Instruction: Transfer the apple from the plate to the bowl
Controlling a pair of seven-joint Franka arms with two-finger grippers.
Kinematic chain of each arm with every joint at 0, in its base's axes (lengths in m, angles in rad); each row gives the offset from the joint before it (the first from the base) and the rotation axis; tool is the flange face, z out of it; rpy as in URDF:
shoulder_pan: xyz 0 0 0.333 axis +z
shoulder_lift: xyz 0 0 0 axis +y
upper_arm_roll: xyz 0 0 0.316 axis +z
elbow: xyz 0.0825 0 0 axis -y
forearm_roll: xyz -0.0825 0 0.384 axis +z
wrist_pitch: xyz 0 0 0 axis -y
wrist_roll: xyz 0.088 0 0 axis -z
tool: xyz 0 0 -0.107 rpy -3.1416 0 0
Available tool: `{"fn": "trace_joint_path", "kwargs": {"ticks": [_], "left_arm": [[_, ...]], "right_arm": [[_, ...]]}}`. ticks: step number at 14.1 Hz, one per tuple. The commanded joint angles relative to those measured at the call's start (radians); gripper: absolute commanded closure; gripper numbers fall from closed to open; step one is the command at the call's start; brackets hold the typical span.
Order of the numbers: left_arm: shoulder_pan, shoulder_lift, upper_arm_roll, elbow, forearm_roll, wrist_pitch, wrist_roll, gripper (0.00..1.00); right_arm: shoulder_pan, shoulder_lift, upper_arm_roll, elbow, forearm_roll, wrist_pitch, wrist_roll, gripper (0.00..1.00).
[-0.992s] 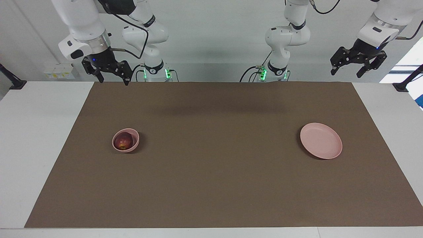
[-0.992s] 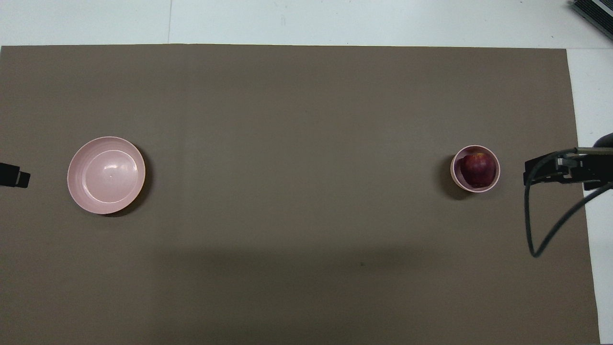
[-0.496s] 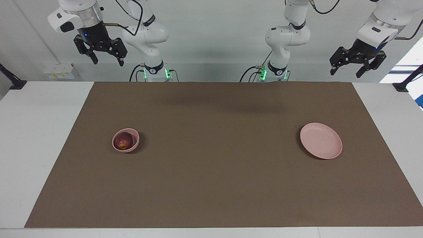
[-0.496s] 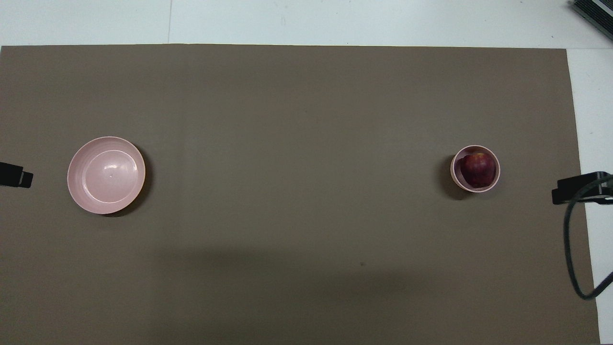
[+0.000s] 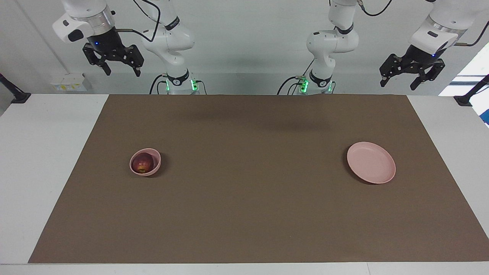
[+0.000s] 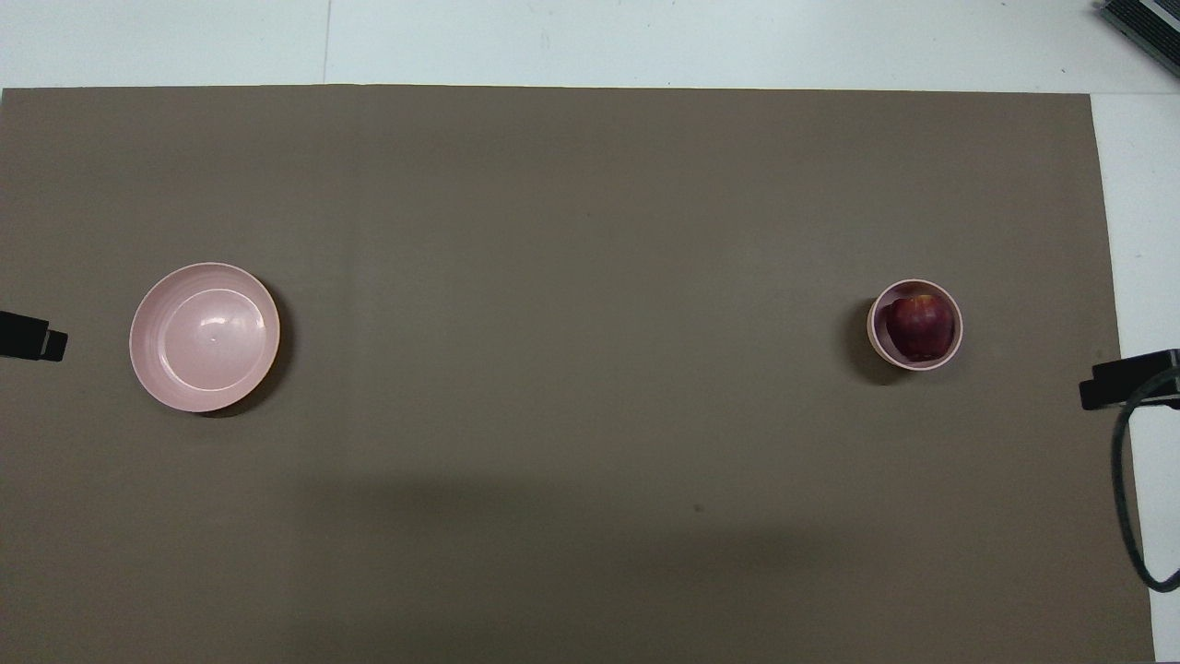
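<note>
The dark red apple (image 5: 143,163) lies in the small deep pink bowl (image 5: 154,154) toward the right arm's end of the table; apple (image 6: 919,326) and bowl (image 6: 881,345) also show in the overhead view. The wide flat pink plate (image 5: 371,162) lies bare toward the left arm's end, also in the overhead view (image 6: 204,336). My right gripper (image 5: 120,70) is open and empty, raised high at the right arm's end of the table. My left gripper (image 5: 398,82) is open and empty, raised high at the left arm's end.
A brown mat (image 5: 252,191) covers most of the white table (image 5: 46,152). A black cable (image 6: 1129,516) hangs from the right arm at the edge of the overhead view.
My right gripper has risen and drawn back from above the bowl toward the right arm's end. The left arm has barely moved. Apple, bowl and plate have not moved.
</note>
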Motion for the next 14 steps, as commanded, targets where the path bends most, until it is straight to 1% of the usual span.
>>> {"fn": "trace_joint_path", "kwargs": {"ticks": [1,4,6,9,12,14], "left_arm": [[-0.005,0.000,0.004,0.004,0.013,0.002,0.003,0.00],[0.002,0.000,0.007,0.004,0.008,0.002,-0.023,0.00],[0.004,0.000,0.007,0.004,0.010,0.002,-0.081,0.00],[0.004,-0.002,0.006,0.002,0.010,0.002,-0.081,0.00],[0.002,-0.002,0.007,0.004,0.010,0.004,-0.083,0.00],[0.002,0.000,0.006,0.004,0.010,0.005,-0.083,0.00]], "right_arm": [[-0.016,-0.011,0.012,0.004,0.024,0.018,-0.028,0.00],[-0.023,-0.007,0.009,0.006,0.075,0.021,-0.029,0.00],[-0.021,-0.012,0.009,-0.002,0.067,0.040,-0.035,0.00],[-0.015,-0.018,0.009,-0.023,0.050,0.086,-0.092,0.00],[-0.007,-0.020,0.016,-0.023,0.007,0.095,-0.092,0.00],[-0.007,-0.021,0.018,-0.031,0.007,0.100,-0.089,0.00]]}}
